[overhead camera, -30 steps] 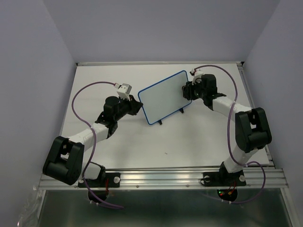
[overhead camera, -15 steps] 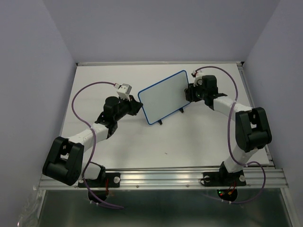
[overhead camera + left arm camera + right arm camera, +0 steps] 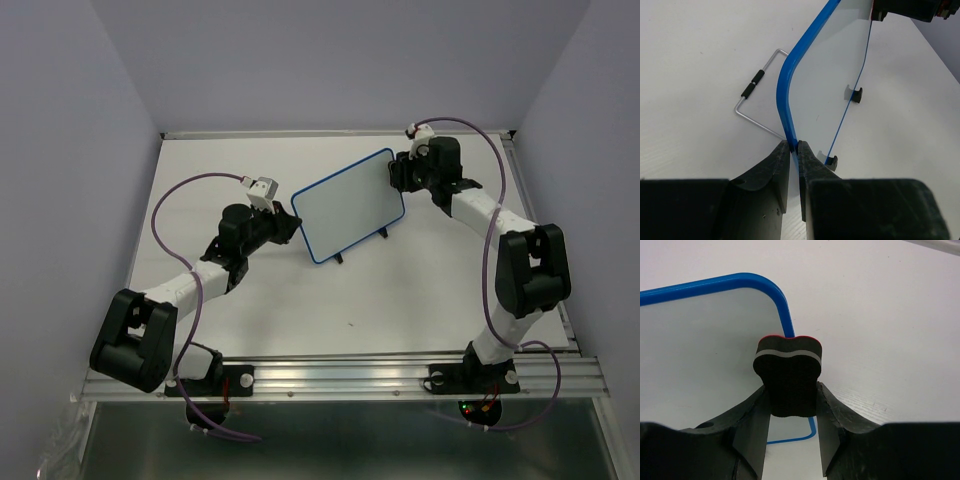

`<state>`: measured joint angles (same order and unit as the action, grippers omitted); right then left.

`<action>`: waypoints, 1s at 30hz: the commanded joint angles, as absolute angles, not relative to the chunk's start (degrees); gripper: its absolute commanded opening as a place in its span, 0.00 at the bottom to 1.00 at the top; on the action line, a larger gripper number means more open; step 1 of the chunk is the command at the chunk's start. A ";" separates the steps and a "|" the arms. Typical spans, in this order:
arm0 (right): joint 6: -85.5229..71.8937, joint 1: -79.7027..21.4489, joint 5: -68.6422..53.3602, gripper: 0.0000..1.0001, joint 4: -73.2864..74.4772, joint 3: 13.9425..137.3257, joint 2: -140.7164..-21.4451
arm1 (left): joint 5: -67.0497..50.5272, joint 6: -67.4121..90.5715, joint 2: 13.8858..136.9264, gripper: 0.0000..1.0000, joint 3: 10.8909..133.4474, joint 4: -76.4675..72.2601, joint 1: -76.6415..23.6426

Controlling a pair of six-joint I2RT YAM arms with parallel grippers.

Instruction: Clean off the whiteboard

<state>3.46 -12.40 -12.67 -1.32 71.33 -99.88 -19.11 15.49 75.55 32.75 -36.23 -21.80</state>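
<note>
The whiteboard [image 3: 348, 206] stands tilted on two black feet in the middle of the table; its white face shows no writing. My left gripper [image 3: 290, 226] is shut on its blue frame at the left edge, as the left wrist view [image 3: 794, 147] shows. My right gripper [image 3: 399, 174] is shut on a black eraser block [image 3: 788, 374] with a grey stripe and red top. The eraser is at the board's upper right corner [image 3: 782, 305], over the blue frame. The board also fills the left of the right wrist view [image 3: 700, 355].
A bent wire stand [image 3: 757, 92] with black sleeves lies on the table behind the board. The white table [image 3: 300, 310] ends at a metal rail at the front and purple walls on both sides. Purple cables loop above both arms.
My right gripper with the eraser has moved up and away along the board's right edge to its upper right corner. The left arm and the board have stayed still.
</note>
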 commanded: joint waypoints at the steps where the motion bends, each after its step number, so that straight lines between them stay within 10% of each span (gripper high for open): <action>1: 4.31 -12.13 -12.48 0.01 -1.76 71.11 -100.55 | -18.46 13.54 75.15 0.00 32.43 -35.07 -22.15; 13: 2.11 -12.13 -12.65 0.01 -4.83 57.92 -99.41 | -18.46 13.62 75.15 0.00 32.43 -35.07 -22.15; 30: 2.99 -12.13 -11.69 0.01 -2.38 72.50 -99.14 | -18.63 13.45 75.50 0.00 32.61 -35.07 -22.50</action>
<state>2.63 -12.32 -12.36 -0.45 67.16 -99.81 -19.09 15.46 75.57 32.75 -36.25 -22.15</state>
